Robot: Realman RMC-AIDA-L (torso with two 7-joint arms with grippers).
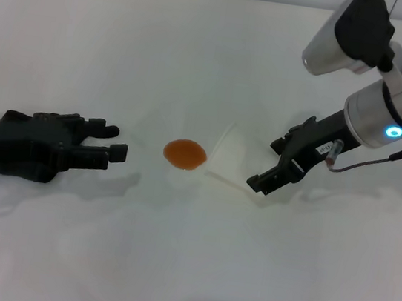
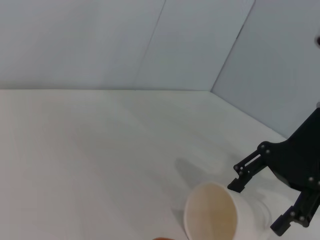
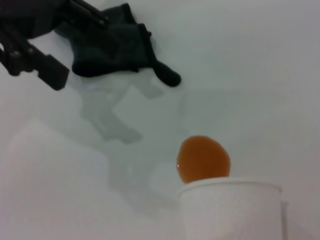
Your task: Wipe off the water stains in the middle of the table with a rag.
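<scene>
Head view shows our left gripper hovering above the table, the rag bunched at its fingers; we cannot tell whether they clamp it. The water stains sit just to its right, mid-table. Our right gripper, jaws spread, hovers beside the tipped cup.

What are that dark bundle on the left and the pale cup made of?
The rag looks like soft, matte dark cloth, rumpled with a thin tail. The cup, lying on its side by the right gripper, seems thin translucent whitish plastic, perhaps paper.
</scene>
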